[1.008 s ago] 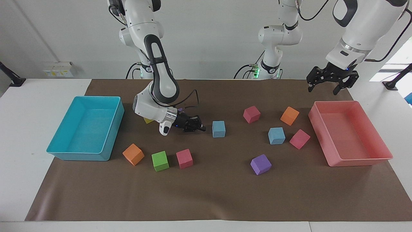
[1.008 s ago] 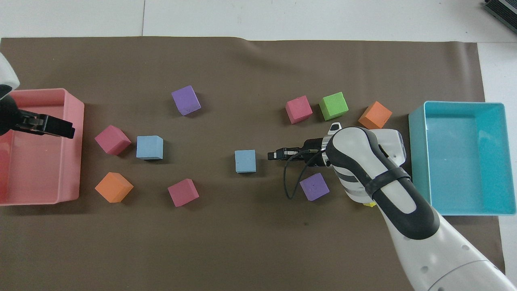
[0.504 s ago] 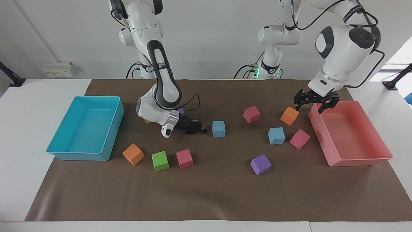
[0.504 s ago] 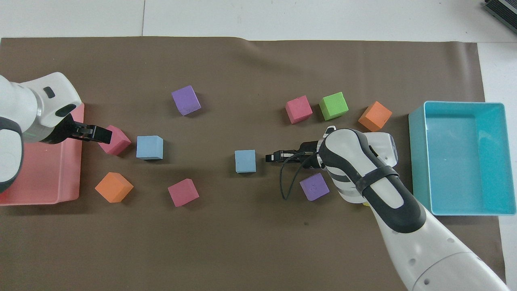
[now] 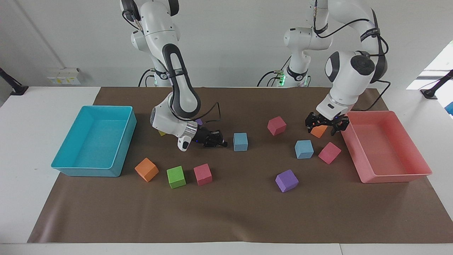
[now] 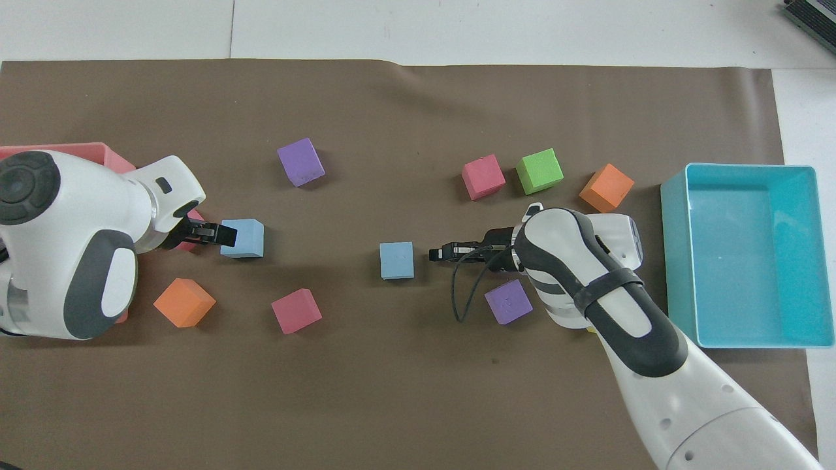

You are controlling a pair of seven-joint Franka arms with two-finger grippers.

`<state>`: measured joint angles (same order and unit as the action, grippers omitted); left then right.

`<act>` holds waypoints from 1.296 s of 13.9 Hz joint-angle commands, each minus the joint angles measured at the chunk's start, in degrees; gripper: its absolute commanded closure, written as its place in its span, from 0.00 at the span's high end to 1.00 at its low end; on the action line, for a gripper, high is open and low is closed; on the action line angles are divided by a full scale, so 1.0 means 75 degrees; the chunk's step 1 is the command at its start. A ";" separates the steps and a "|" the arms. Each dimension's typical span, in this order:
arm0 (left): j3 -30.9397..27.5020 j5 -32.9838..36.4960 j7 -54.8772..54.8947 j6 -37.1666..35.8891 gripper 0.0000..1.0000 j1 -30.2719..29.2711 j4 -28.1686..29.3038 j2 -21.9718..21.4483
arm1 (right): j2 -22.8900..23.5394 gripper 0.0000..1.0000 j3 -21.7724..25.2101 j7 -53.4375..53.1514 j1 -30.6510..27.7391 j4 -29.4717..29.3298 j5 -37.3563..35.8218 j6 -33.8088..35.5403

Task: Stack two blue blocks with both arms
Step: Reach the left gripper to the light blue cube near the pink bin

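One blue block [image 5: 240, 141] [image 6: 396, 260] lies mid-mat. My right gripper [image 5: 221, 141] [image 6: 436, 252] lies low and level just beside it, on the side toward the turquoise tray, with a small gap between them. The second blue block [image 5: 304, 148] [image 6: 242, 237] lies toward the left arm's end of the table. My left gripper [image 5: 320, 129] [image 6: 221, 233] is open and hangs high above this block, not touching it. Both blue blocks rest on the mat, apart from each other.
A pink tray [image 5: 393, 176] stands at the left arm's end and a turquoise tray [image 5: 88, 170] at the right arm's end. Pink cubes [image 5: 276, 125] [image 5: 329, 152] and a purple cube [image 5: 286, 180] surround the second blue block. Orange [image 5: 146, 169], green [image 5: 176, 176] and pink [image 5: 202, 174] cubes lie near the right gripper.
The left arm has swung down from over the pink tray's corner to high above the second blue block. The right gripper has crept slightly toward the mid-mat blue block.
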<state>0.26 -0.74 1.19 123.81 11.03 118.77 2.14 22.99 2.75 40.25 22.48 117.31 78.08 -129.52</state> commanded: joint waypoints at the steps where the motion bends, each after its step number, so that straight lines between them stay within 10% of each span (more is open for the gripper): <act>1: -0.0105 0.0052 -0.0334 0.0705 1.00 0.0263 0.0231 0.0321 | 0.0040 0.00 -0.0038 0.0282 0.0015 -0.0031 0.0289 -0.0203; 18: -0.0116 0.0052 -0.0710 0.1726 1.00 0.0381 0.0442 0.1284 | 0.0051 0.00 -0.0038 0.0282 0.0015 -0.0031 0.0289 -0.0203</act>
<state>0.12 -0.74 -3.06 135.15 13.09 120.89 11.55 22.99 2.75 40.25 22.48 117.30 78.08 -129.56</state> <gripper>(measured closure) 0.000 0.991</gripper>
